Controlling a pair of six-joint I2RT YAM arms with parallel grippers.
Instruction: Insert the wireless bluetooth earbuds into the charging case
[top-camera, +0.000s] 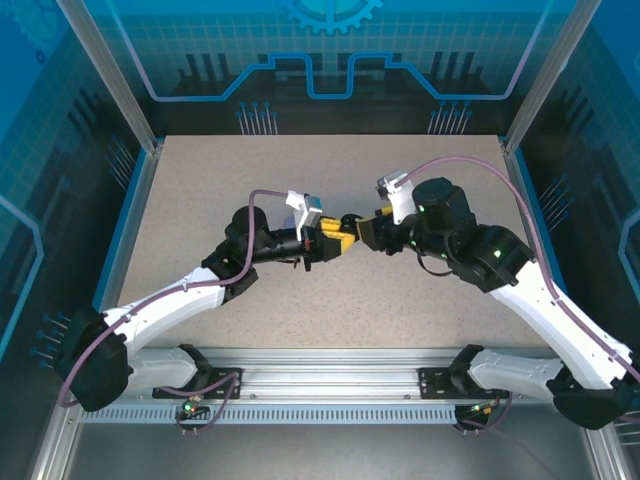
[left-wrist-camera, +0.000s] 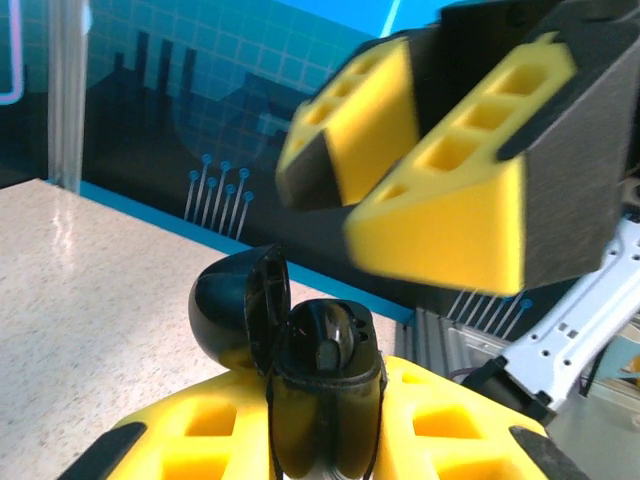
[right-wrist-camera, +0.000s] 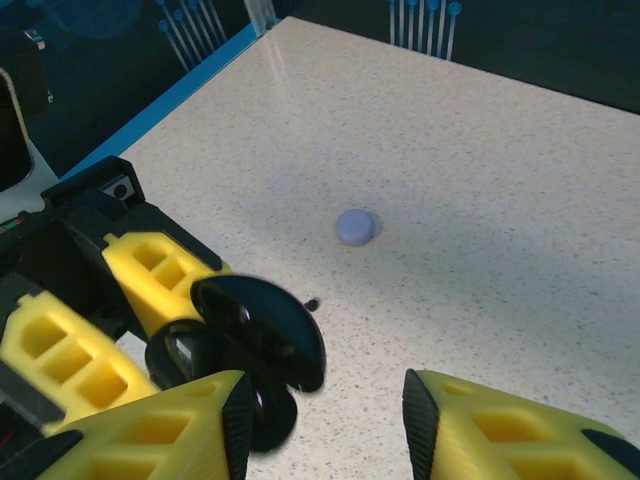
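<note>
My left gripper (left-wrist-camera: 325, 425) is shut on the black charging case (left-wrist-camera: 325, 370), holding it upright above the table with its lid (left-wrist-camera: 235, 310) swung open to the left. A dark glossy earbud (left-wrist-camera: 338, 345) seems to sit in the case's well. My right gripper (right-wrist-camera: 328, 420) hovers just beside the case (right-wrist-camera: 215, 350), open, with nothing between its yellow fingers (right-wrist-camera: 480, 430). In the top view both grippers meet at mid-table, left (top-camera: 325, 243) and right (top-camera: 352, 232). A tiny black piece (right-wrist-camera: 312, 303) lies on the table, too small to identify.
A round pale lavender case (right-wrist-camera: 355, 226) lies shut on the speckled table (right-wrist-camera: 500, 200) beyond the grippers. Blue-edged walls and metal posts (top-camera: 110, 80) bound the table. The arms' bases and rail (top-camera: 330, 375) run along the near edge.
</note>
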